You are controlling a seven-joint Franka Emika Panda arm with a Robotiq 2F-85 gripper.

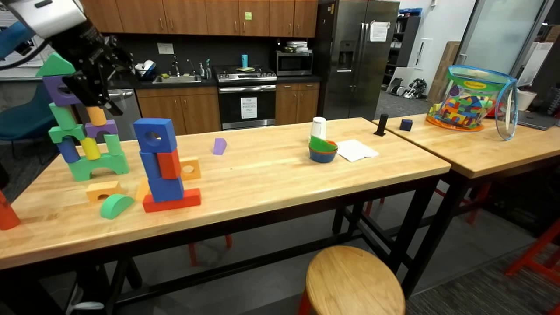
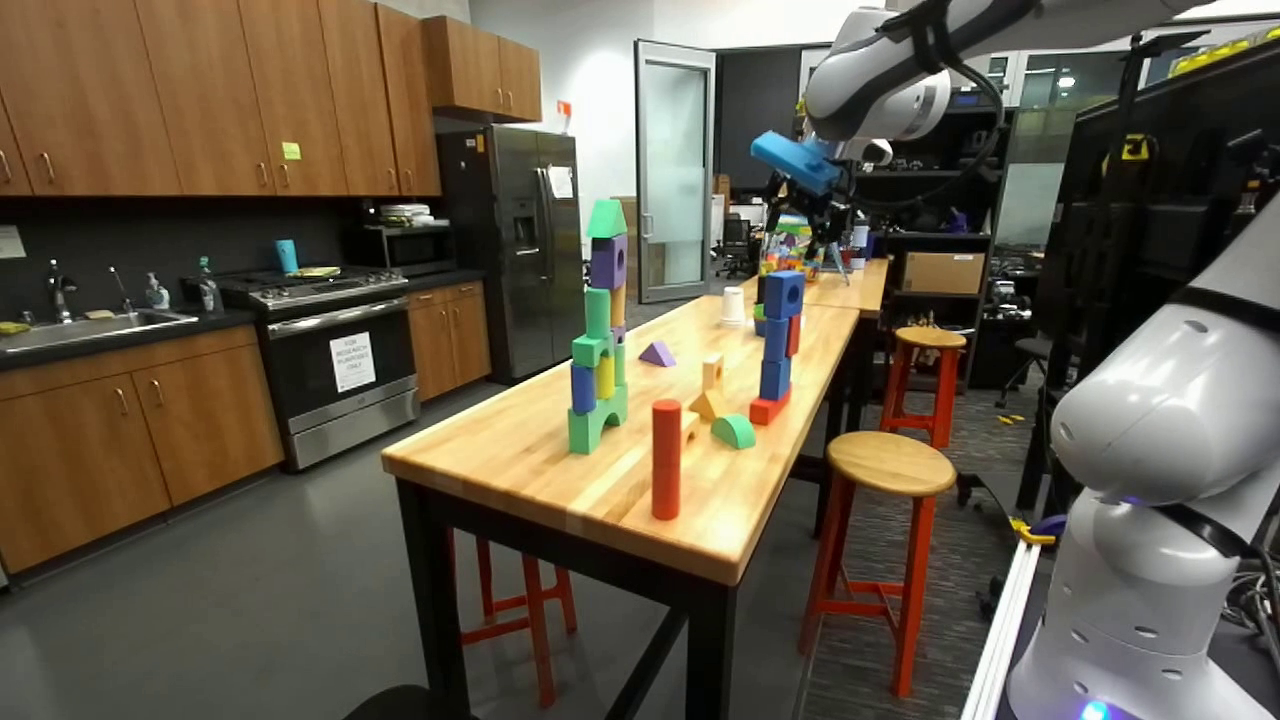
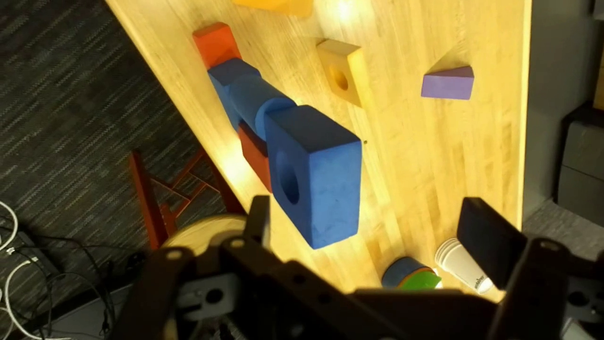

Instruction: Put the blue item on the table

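The blue item (image 1: 168, 139) is a chunky rectangular block with a round hole. It rests on top of the red-and-blue stack (image 1: 166, 189) near the long edge of the table (image 1: 262, 170). It also tops the stack in the other exterior view (image 2: 774, 300) and looms large in the wrist view (image 3: 335, 193). My gripper (image 3: 370, 210) is open and empty, its fingers wide apart. In the wrist view the block lies beyond the fingertips, nearer the left finger, and does not touch them. In both exterior views the gripper (image 2: 805, 215) hangs above the stack's height.
A purple-green tower (image 1: 105, 162) stands near the stack. A green half-round (image 1: 117, 205), orange blocks (image 1: 190, 169), a purple block (image 1: 219, 146) and a red cylinder (image 2: 666, 460) are on the table. Bowls (image 1: 322, 155) and white cups (image 1: 318, 127) stand further along. Stools (image 1: 355, 280) stand beside it.
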